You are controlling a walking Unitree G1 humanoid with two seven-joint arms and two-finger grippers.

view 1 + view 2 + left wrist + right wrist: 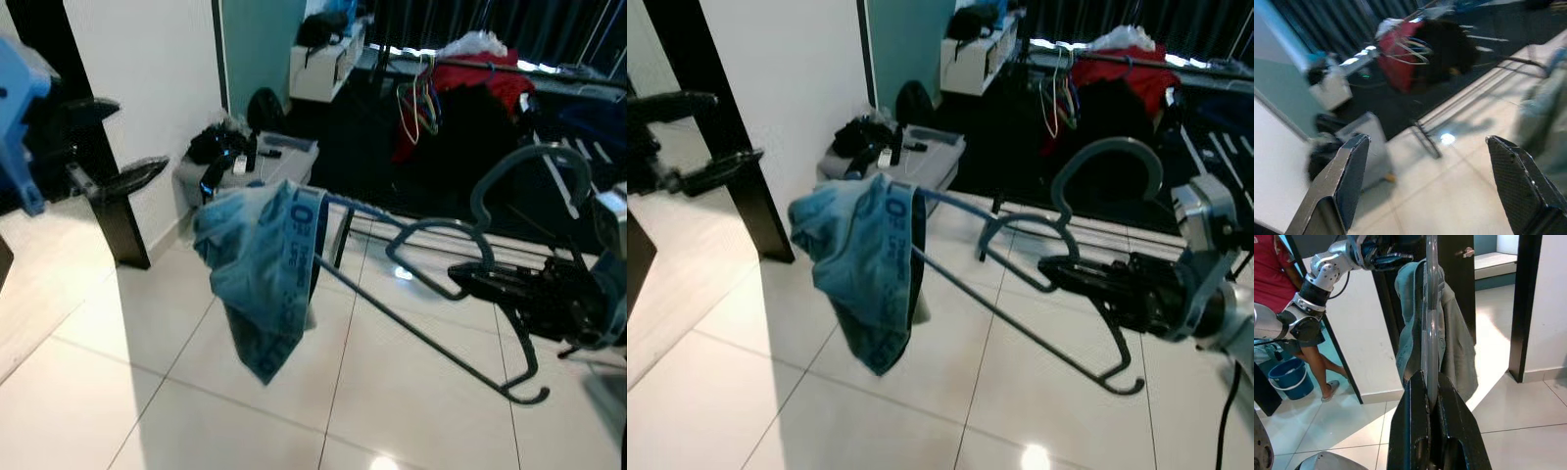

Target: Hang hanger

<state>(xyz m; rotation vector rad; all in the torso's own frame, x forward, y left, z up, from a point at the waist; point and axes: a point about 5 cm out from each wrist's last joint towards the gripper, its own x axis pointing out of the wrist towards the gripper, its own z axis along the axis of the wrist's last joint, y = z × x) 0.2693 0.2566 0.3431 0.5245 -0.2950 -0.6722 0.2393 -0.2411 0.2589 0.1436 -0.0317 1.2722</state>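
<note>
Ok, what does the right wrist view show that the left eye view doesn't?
Right wrist view: a person in a red top beside a blue bucket. Left eye view: a clothes rack draped with a red garment, and a grey box by the wall. Both: the right end effector shut on the hanger, which carries a blue garment.

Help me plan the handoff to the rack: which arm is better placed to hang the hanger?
Probably the right. The right gripper is shut on the hanger, with the blue garment draped over its far end, and the clothes rack lies ahead. The left gripper is open, holding nothing, off to the left.
</note>
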